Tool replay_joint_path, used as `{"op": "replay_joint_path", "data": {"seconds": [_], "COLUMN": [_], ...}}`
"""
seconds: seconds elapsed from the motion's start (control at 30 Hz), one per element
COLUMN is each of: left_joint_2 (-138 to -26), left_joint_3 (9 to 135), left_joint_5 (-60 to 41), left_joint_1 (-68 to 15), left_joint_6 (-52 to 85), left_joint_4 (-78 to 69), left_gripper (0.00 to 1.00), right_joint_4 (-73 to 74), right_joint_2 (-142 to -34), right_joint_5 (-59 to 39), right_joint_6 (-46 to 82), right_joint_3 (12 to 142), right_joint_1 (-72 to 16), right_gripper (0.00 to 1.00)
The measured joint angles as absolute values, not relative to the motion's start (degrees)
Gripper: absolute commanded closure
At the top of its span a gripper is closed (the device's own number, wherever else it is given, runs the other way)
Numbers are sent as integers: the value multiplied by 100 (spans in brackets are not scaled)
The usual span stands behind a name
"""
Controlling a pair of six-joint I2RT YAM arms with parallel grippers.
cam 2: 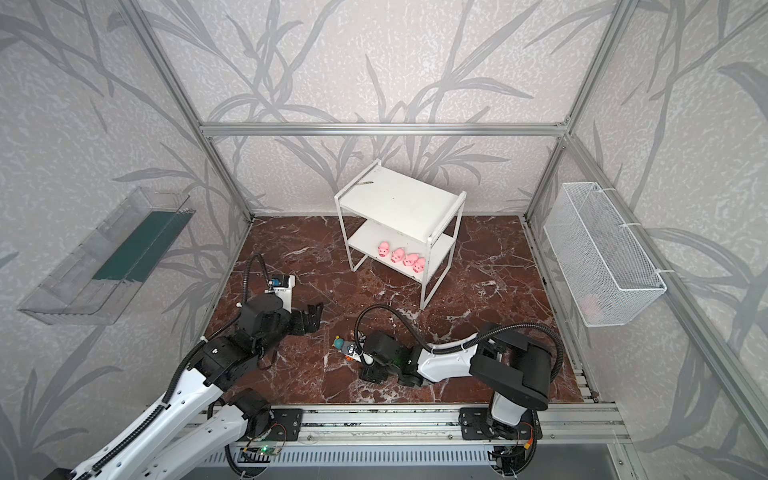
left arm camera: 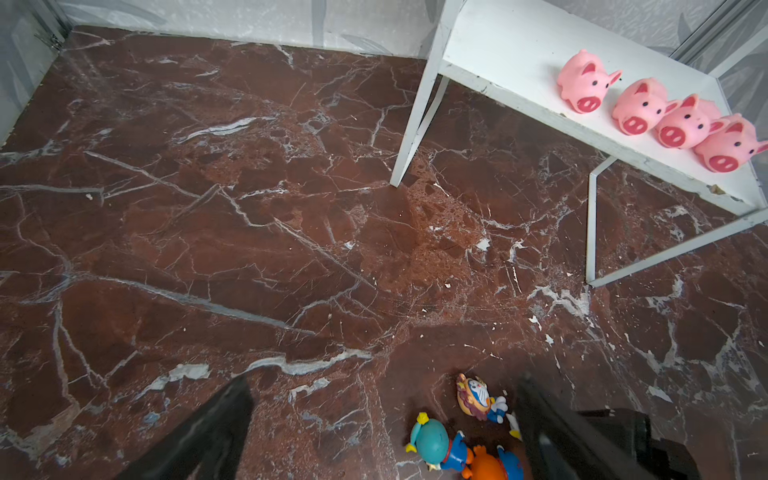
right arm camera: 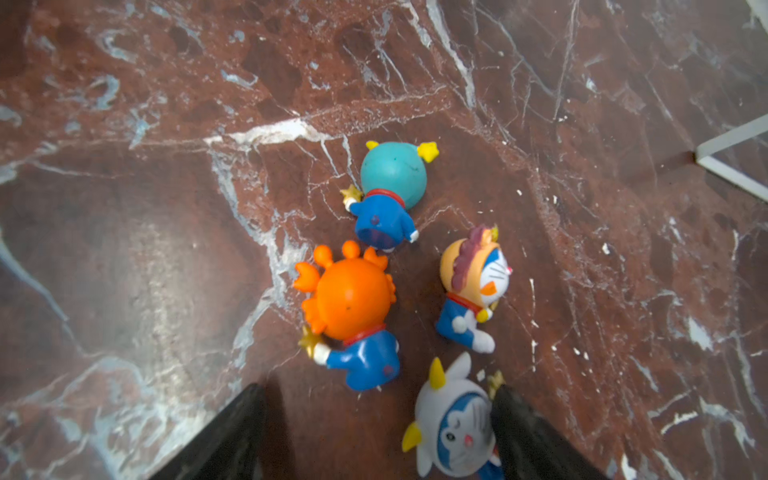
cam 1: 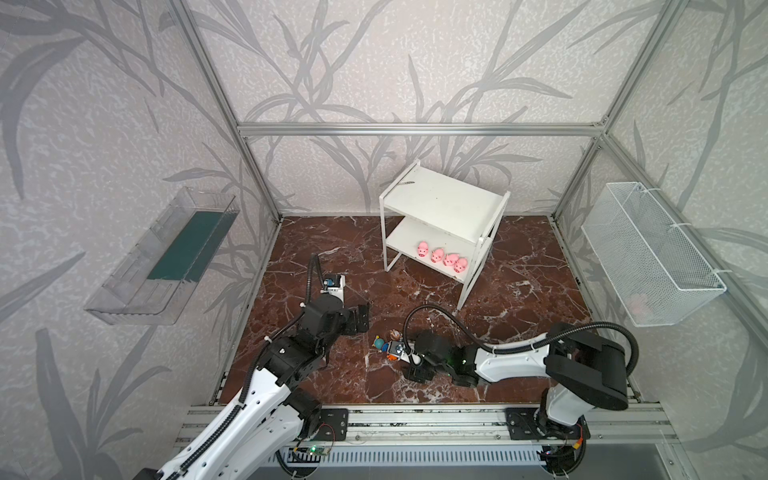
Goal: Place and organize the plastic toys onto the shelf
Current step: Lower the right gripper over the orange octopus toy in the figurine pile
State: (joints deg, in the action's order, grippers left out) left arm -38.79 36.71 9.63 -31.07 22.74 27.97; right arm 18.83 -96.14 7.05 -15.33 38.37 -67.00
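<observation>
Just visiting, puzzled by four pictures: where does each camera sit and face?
Top view: overhead, behind left arm and right arm, looking down toward the shelf; both show.
Top view: alongside, same shelf, same arms.
Left wrist: faces floor and pigs; left gripper shows.
Right wrist: over the figurines; right gripper shows.
Shared: both wrists see the teal figurine.

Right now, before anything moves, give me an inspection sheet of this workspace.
Surface: red-brown marble tabletop.
Job's things: four pink pigs in a row on the lower board of the shelf; top board without toys; four figurines lying on the tabletop.
Clutter: nothing seen.
Hands: left hand open, empty; right hand open, straddling the white-hooded figurine.
Cables: black hose looped over each wrist, clear of the figurines.
Surroundings: clear wall tray; mesh basket, contents unclear.
</observation>
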Motion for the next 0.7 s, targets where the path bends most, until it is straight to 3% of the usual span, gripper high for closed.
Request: {"op": "replay_joint_path", "data": {"seconds": [0.17,0.4,0.7], "left_joint_2": [-3603,-3516,-3437], "left_joint_3": [3673,3756,3756], "left_joint_5": [1031,1048,1072], "left_joint_1": [-3107,-3107,-3107], "left_joint_6": [2314,2316,2318], "left_joint_4": [2936,3020,3048], "left_gripper": [1,1,1], "right_joint_4": [2023,2145,2119], "right_joint_2": [-9714,-9717,-9950], "right_joint_5": [854,1197,1249], "right_joint_6": [-1673,-1931,-2281], "right_joint_3": [3887,3887,4082], "right_joint_1": [-6702,-6794,-6923], "right_gripper": [23,41,49]}}
